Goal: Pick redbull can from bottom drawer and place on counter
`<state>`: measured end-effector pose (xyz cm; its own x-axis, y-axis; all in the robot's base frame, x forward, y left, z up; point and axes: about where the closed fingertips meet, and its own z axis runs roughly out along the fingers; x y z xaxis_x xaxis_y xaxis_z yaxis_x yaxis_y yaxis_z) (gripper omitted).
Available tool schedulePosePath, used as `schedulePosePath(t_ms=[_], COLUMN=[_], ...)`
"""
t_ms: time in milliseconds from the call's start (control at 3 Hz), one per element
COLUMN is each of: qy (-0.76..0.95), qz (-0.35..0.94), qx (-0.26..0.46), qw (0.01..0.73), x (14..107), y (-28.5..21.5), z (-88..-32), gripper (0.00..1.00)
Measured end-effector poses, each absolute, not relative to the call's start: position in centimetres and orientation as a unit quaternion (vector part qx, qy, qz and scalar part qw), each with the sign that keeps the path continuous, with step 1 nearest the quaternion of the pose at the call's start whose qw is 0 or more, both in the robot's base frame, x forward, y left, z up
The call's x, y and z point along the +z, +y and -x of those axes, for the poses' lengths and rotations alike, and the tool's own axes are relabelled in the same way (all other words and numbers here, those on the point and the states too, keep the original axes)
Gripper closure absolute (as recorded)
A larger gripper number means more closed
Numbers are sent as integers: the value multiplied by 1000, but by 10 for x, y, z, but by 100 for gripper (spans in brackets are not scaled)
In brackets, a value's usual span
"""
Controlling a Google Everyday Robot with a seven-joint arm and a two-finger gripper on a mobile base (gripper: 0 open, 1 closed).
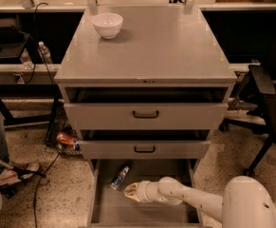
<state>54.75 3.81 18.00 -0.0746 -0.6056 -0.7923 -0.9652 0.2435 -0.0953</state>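
The redbull can (119, 177) lies on its side on the floor of the open bottom drawer (147, 210), near its back left. My gripper (131, 192) reaches into that drawer from the right at the end of the cream arm (194, 201). It sits just right of and in front of the can's near end. It holds nothing that I can see. The grey counter (151, 46) tops the cabinet above.
A white bowl (107, 24) stands at the counter's back left. The two upper drawers (145, 114) are slightly open and overhang the bottom drawer's rear. An orange-red can (66, 139) lies left of the cabinet. A person's shoe (12, 172) is at left and a chair (270, 103) at right.
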Motion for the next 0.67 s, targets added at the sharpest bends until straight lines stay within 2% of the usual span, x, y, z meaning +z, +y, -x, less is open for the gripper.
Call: schedulePosePath(t_ms=[667], qy=[757], qz=[446], qx=[264], qw=[398], x=[167], y=[57], z=[-567], gripper=[37])
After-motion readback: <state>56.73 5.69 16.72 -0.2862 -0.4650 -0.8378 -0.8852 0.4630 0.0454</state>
